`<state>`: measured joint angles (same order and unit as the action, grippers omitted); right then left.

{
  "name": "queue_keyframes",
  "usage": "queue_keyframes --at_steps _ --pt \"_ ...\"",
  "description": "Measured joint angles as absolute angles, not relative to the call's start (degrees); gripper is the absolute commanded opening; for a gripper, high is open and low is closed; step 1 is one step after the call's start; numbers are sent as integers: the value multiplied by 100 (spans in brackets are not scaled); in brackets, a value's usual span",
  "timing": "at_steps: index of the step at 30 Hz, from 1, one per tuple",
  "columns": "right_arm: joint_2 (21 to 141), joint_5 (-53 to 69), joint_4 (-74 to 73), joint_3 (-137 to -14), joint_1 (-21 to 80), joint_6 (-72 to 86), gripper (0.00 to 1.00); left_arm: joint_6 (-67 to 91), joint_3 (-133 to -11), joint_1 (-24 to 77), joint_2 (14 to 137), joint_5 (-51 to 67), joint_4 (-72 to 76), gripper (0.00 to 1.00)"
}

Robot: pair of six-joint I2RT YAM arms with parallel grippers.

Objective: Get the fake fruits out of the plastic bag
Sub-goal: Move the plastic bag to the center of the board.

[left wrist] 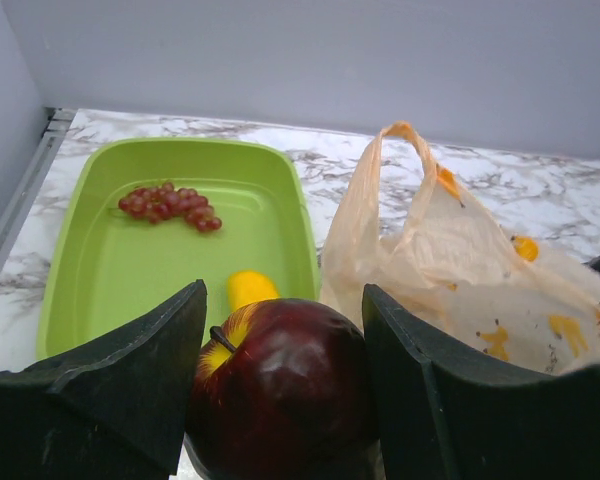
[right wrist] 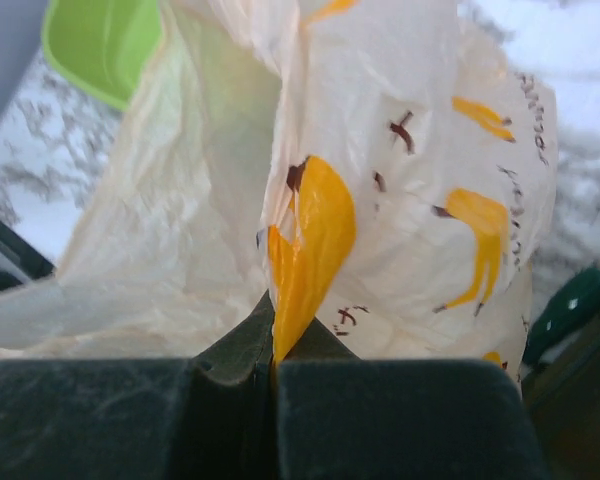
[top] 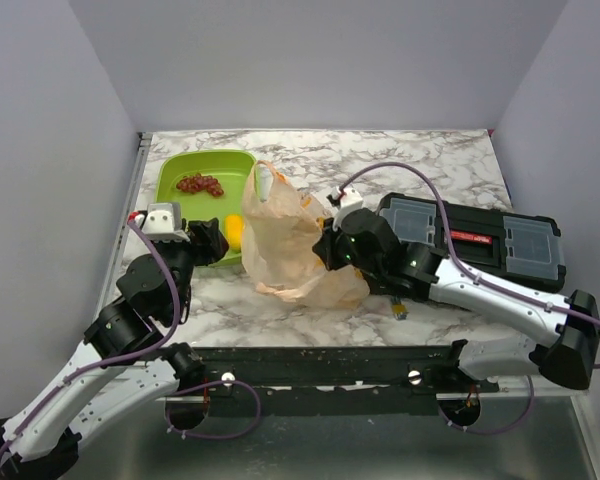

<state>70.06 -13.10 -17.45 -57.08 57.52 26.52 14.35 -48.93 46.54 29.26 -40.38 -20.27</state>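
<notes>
Gripped between the left gripper's (left wrist: 283, 330) partly spread fingers, a dark red apple (left wrist: 280, 390) is held in the air short of a green tray (left wrist: 90, 280). Grapes (left wrist: 170, 205) lie toward the tray's far side, and a yellow mango (left wrist: 250, 288) rests by its near rim, just beyond the apple. Right of the tray, the bag (left wrist: 450, 260) stands crumpled on the marble table (top: 430, 160), one handle up. The right gripper (right wrist: 272, 365) is pinched fully together on a fold of the bag's printed film.
</notes>
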Motion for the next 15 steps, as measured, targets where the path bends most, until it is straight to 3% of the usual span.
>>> queue_keyframes --at_steps 7,15 --pt "7942 -2034 -1651 -7205 5640 1929 1 1715 -4674 4644 2812 -4246 -2591 0" --pt "8685 -2434 -1809 -8025 5122 1599 2 2252 -4541 4622 2676 -4248 -3188 0"
